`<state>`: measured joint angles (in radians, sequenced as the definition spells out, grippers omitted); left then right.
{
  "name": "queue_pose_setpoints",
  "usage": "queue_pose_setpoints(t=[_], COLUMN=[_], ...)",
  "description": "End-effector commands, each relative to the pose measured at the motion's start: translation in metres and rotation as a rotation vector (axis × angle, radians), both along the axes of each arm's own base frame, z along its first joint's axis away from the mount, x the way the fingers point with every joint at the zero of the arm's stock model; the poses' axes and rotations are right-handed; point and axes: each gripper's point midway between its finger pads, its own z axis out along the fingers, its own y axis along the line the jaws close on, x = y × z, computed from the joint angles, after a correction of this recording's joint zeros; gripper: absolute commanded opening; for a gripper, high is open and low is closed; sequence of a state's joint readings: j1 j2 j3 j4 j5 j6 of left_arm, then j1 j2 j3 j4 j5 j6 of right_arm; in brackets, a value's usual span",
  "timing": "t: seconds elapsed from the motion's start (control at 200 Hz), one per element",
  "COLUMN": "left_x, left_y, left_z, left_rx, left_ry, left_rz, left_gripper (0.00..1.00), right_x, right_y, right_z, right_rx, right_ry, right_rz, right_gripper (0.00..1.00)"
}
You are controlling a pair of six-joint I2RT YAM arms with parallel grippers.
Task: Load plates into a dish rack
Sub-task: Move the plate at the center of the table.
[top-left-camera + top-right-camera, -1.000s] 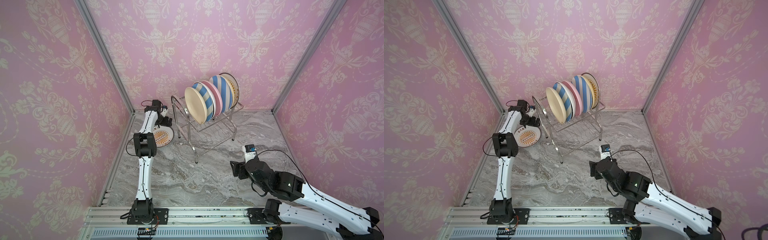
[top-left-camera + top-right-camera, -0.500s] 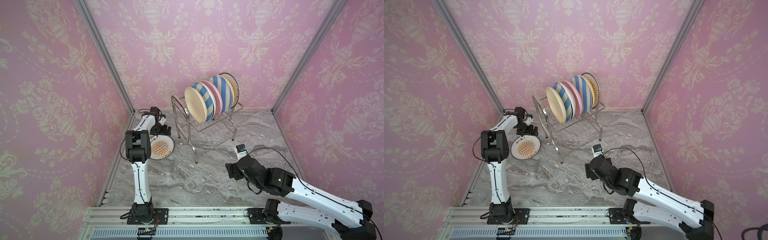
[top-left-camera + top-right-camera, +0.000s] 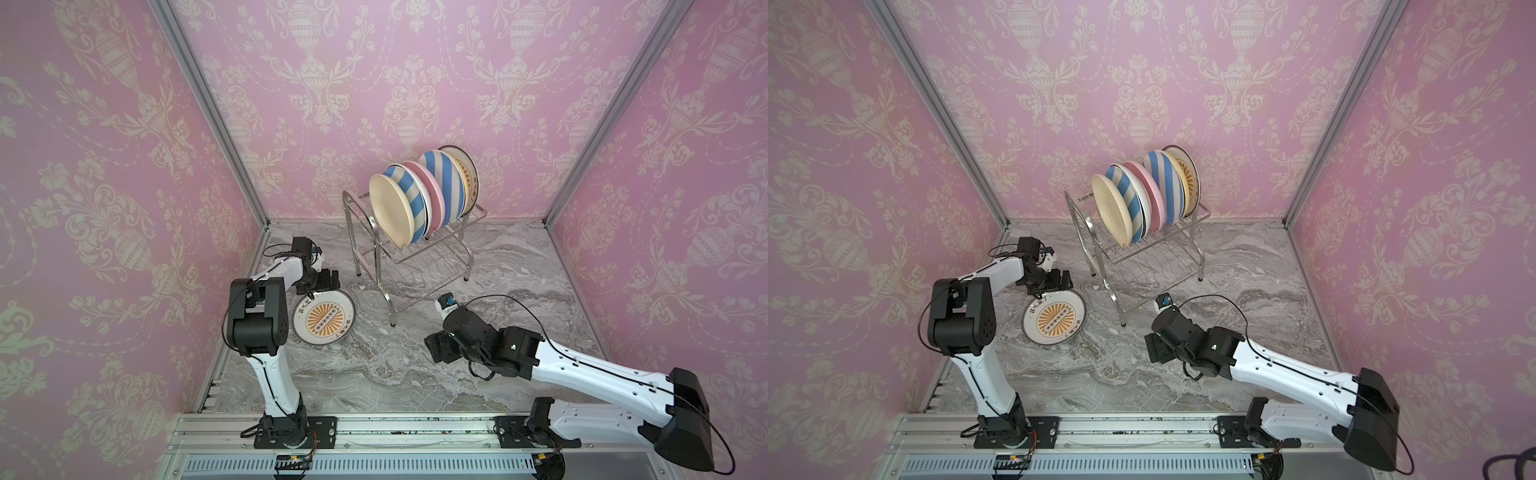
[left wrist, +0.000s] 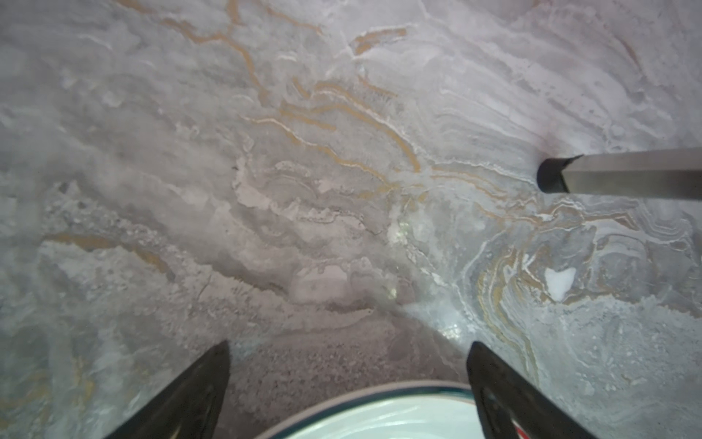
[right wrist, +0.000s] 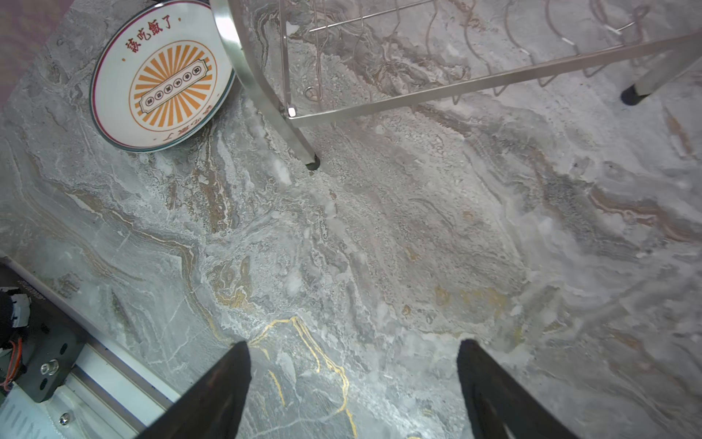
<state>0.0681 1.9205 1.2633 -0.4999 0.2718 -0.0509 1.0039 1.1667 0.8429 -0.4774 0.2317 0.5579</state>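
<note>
Straddling the twelve o'clock rim of the orange-sunburst plate (image 4: 380, 414), the fingers (image 4: 201, 387) of the left gripper (image 4: 349, 344) stand wide apart and, as far as the wrist view shows, pinch nothing. In a top view that plate lies on the marble table (image 3: 374, 374), at about eight o'clock from the dish rack (image 3: 383, 291) and just clear of its nearest leg.

The step in hand looks like the pickup. To do it well, I would ease one finger under the raised lip and the other over it, seat the rim deep between the pads, then close firmly before lifting, since glazed ceramic is slippery.

About seven plates already stand on the upper shelf, with the cream plate (image 3: 390, 210) nearest the free wires at its nine o'clock end. I would turn the plate on edge and approach from that side, clear of the arched frame.

The right gripper (image 5: 354, 343) hangs wide and empty at six o'clock from the rack.
</note>
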Motion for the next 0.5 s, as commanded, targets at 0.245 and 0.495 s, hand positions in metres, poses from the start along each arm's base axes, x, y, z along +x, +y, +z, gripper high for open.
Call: queue_pose_setpoints(t=[0.245,0.495], left_x=[-0.09,-0.102], left_y=[-0.03,-0.034], left_z=[-0.017,0.007], left_rx=[-0.174,-0.218], left_ry=[0.085,-0.016], left_rz=[0.126,0.204], left_gripper=[0.99,0.99], right_x=[0.0,0.003], right_y=[0.104,0.131], right_z=[-0.05,-0.075], right_rx=[0.32,0.343], right_ry=[0.22,0.293], right_rz=[0.023,0.059], right_gripper=[0.78,0.75])
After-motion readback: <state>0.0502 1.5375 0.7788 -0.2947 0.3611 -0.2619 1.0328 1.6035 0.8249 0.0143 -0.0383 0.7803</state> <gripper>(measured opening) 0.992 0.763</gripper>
